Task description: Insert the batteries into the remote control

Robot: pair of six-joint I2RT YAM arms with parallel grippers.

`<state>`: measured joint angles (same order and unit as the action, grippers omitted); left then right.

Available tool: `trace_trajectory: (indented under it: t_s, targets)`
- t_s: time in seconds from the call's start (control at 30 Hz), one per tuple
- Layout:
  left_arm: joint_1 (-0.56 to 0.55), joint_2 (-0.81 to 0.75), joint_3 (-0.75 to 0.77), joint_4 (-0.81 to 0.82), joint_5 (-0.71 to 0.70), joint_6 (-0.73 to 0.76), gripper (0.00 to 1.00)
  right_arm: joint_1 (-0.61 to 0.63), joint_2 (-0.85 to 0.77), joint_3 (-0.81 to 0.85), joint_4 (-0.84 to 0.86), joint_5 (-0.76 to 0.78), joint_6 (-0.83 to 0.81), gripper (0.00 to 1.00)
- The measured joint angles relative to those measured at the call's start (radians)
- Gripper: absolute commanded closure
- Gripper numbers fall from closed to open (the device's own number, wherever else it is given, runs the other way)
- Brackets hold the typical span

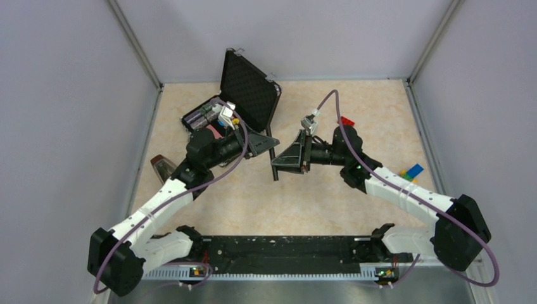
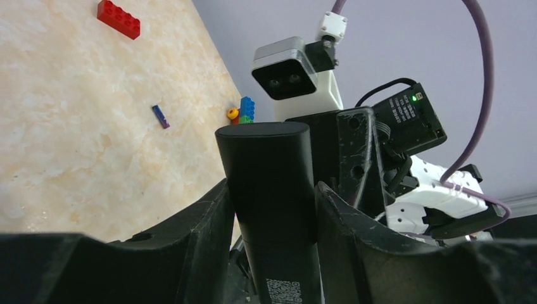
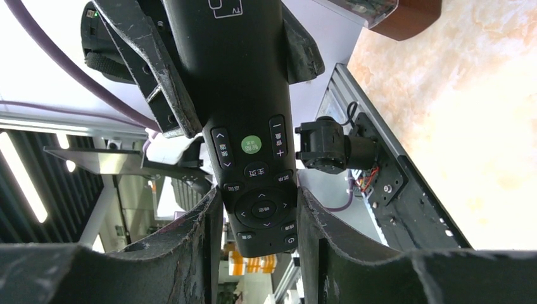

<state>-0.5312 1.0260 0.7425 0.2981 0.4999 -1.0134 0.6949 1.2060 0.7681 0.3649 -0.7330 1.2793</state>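
The remote control, a slim black bar, is held level on its long edge above the table between both grippers. My left gripper is shut on it; in the left wrist view its plain back with a QR label sits between the fingers. My right gripper is letting go of the other end; in the right wrist view the button face fills the gap, fingers against both sides. One slim purple-blue battery lies on the table; the other is hidden.
An open black foam-lined case with chip stacks stands at the back left. A red brick lies at the back, coloured bricks at the right, and a brown object at the left edge.
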Motion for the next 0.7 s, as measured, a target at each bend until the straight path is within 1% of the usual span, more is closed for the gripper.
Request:
trace_trajectory:
  t_s: [0.03, 0.07, 0.13, 0.17, 0.3, 0.4, 0.53, 0.7]
  targets:
    - [-0.001, 0.0, 0.005, -0.013, 0.0, 0.018, 1.0, 0.0, 0.0, 0.001, -0.011, 0.005, -0.004, 0.25]
    - [-0.002, 0.0, 0.009, -0.025, 0.0, 0.035, 1.0, 0.0, 0.0, 0.002, -0.027, 0.012, -0.01, 0.2]
    - [-0.007, 0.0, 0.023, -0.062, 0.0, 0.084, 1.0, 0.002, -0.002, 0.017, -0.091, 0.031, -0.044, 0.13]
    - [-0.008, 0.0, 0.033, -0.09, 0.0, 0.119, 1.0, 0.003, -0.005, 0.034, -0.14, 0.044, -0.073, 0.13]
    - [-0.008, -0.005, 0.076, -0.2, -0.004, 0.267, 1.0, 0.003, -0.042, 0.153, -0.397, 0.134, -0.216, 0.14]
    - [-0.008, -0.024, 0.098, -0.274, 0.002, 0.393, 1.0, 0.003, -0.067, 0.291, -0.593, 0.227, -0.323, 0.2]
    - [-0.008, -0.059, 0.107, -0.336, 0.037, 0.553, 1.0, 0.003, -0.071, 0.43, -0.751, 0.323, -0.409, 0.29]
    - [-0.014, -0.057, 0.152, -0.418, 0.091, 0.714, 1.0, 0.022, -0.008, 0.577, -0.9, 0.435, -0.454, 0.33]
